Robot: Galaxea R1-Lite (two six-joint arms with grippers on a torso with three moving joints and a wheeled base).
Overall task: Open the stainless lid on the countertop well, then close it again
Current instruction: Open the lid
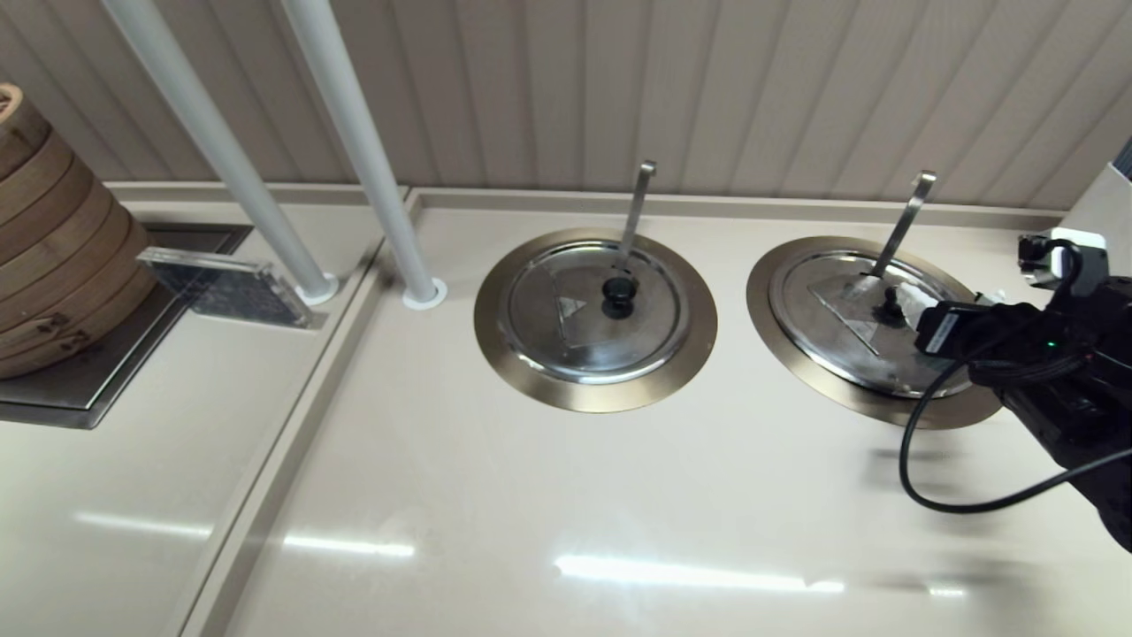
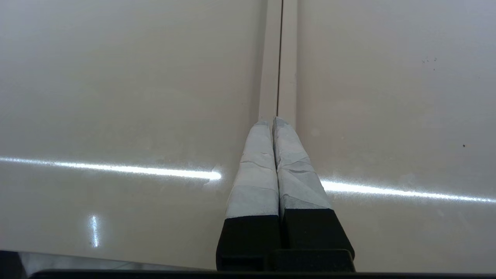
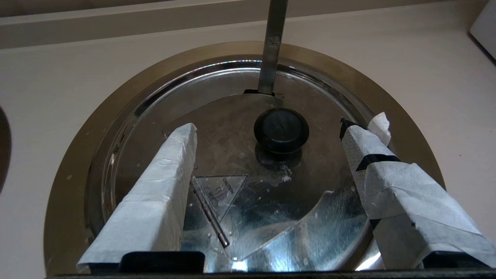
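The lid [image 1: 862,323] sat closed on its well [image 1: 796,349] at the right of the head view, its black knob [image 3: 281,130] near the centre and a ladle handle [image 1: 902,221] rising through its far edge. The right pincer [image 3: 271,155] hung just above it, released, one taped finger [image 3: 170,170] on each side of the knob, touching nothing. A second lid [image 1: 592,310] covered the middle well [image 1: 495,336]. The left pincer [image 2: 274,124] was clenched over the bare surface [image 2: 116,97], above a seam [image 2: 279,58]. Bamboo steamers [image 1: 53,239] stood at the far left.
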